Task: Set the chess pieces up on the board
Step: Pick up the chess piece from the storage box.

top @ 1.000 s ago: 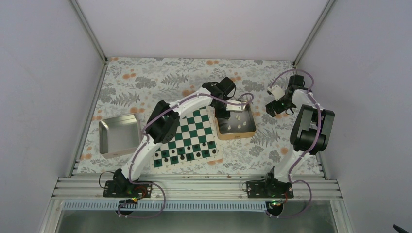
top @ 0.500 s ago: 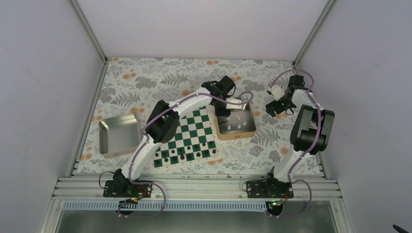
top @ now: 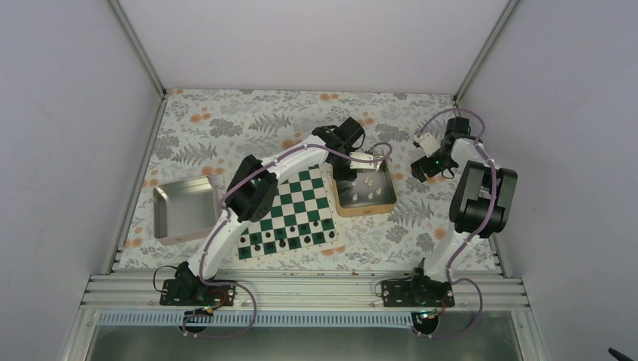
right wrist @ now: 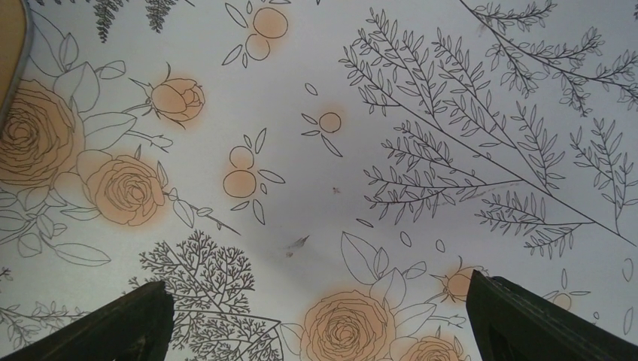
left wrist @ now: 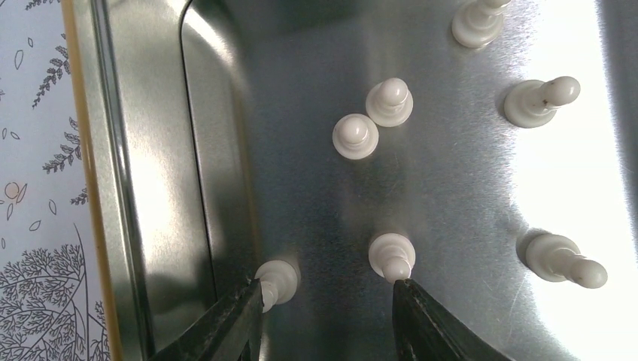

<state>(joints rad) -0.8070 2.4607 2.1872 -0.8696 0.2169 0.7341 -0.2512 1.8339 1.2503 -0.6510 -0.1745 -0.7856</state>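
Note:
The green and white board (top: pixel 299 197) lies at mid table, with only dark pieces (top: pixel 284 236) on its two near rows. Several white chess pieces (top: pixel 367 186) lie in the tan tin (top: pixel 366 210) to the right of the board. My left gripper (top: pixel 347 173) is open, low inside the tin's left end. In the left wrist view my left gripper (left wrist: pixel 327 297) has one fingertip against a white pawn (left wrist: pixel 278 280) by the tin wall, the other beside a second pawn (left wrist: pixel 392 256), and nothing between them. My right gripper (top: pixel 421 170) is open and empty.
A grey tray (top: pixel 183 209) stands left of the board. More white pawns (left wrist: pixel 355 136) lie further in the tin, near its wall (left wrist: pixel 143 188). My right gripper (right wrist: pixel 316 320) hovers over the floral tablecloth (right wrist: pixel 316 165), right of the tin corner (right wrist: pixel 9 45).
My left gripper has shifted slightly toward the far left end of the tin. My right wrist has stayed in place. No piece has been lifted.

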